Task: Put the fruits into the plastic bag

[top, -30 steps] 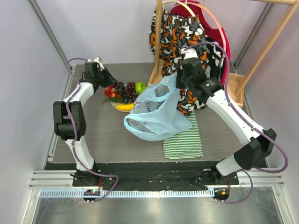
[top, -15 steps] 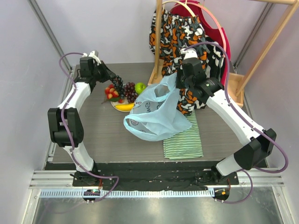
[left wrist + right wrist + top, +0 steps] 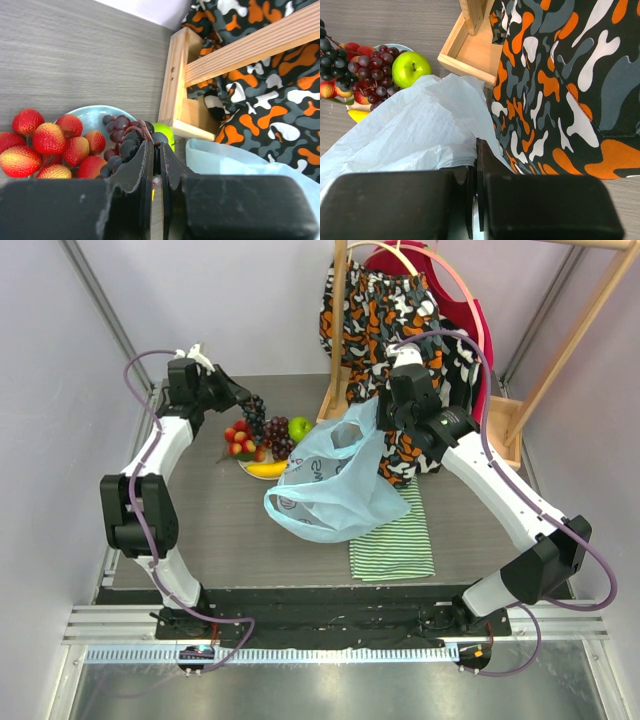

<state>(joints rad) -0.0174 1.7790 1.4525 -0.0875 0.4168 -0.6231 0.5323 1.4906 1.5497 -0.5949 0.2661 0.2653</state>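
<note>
Translucent blue film marks the plastic bag (image 3: 335, 485) in the top view; it lies mid-table, partly over the striped cloth (image 3: 392, 540). The right gripper (image 3: 383, 415) is clenched on the bag's upper edge and lifts it, probably so that the mouth stands open toward the fruit. The left gripper (image 3: 240, 398) is clamped on the top of the grapes (image 3: 262, 420), and the bunch trails from it down to the plate (image 3: 245, 464). The plate also carries the strawberries (image 3: 238, 438), the apple (image 3: 299, 427) and the banana (image 3: 266, 469). No fruit can be seen in the bag. In the left wrist view, the jaws pinch the brown stem of the grapes, a sensible hold because the berries themselves would slip or detach. Strawberries fill the left of the plate, the apple shows behind the bunch, and the bag rim lies to the right below the wooden rack (image 3: 180, 85). In the right wrist view, the jaws are closed on a fold of the bag. The apple and grapes sit just beyond the bag's raised edge. Whether the bunch's lower end is clear of the plate cannot be determined.
</note>
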